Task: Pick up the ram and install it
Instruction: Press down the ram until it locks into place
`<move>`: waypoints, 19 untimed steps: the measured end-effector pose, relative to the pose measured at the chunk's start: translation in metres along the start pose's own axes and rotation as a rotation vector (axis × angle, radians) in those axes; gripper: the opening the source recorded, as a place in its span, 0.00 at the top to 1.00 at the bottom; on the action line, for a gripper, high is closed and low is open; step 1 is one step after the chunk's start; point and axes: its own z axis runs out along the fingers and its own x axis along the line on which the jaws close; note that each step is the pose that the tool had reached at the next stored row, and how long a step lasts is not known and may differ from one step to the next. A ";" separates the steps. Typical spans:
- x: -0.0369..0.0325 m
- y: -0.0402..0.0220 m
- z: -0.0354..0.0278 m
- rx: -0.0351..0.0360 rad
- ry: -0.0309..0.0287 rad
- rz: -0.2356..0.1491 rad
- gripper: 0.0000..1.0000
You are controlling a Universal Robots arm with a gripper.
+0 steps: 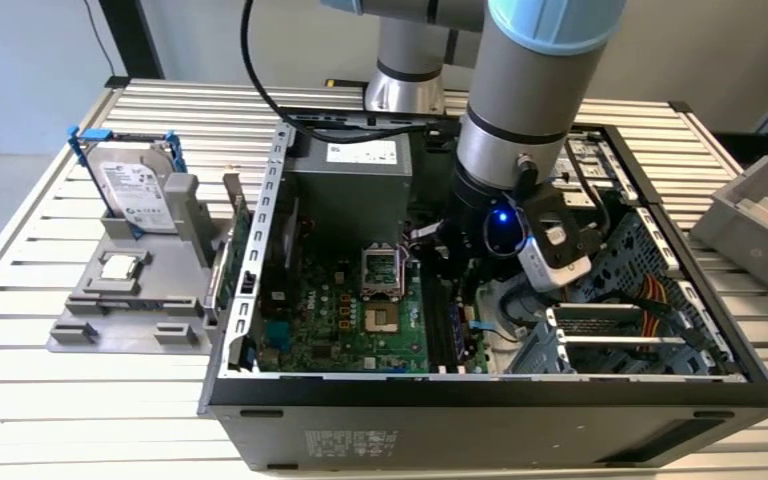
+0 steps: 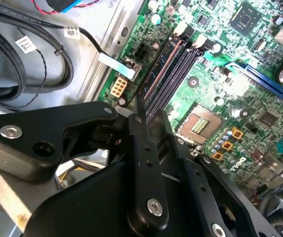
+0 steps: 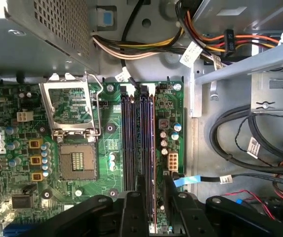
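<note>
One gripper hangs low over the memory slots, at 3 o'clock from the CPU socket, fingers clamped on the ram edge-on, probably to seat it.

The exterior view looks down from high and some way off at the open computer case on the slatted desk, the arm coming in from the upper middle of the frame; both wrist views sit close above the motherboard, looking past the black gripper at the lower edge; both share the memory slots and the empty processor socket.
</note>
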 end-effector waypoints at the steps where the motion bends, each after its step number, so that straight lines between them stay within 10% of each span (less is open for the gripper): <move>1: 0.0000 0.0000 0.0000 -0.0001 0.0000 0.000 1.00; 19: 0.0000 -0.0002 -0.0024 -0.0040 0.0001 -0.001 1.00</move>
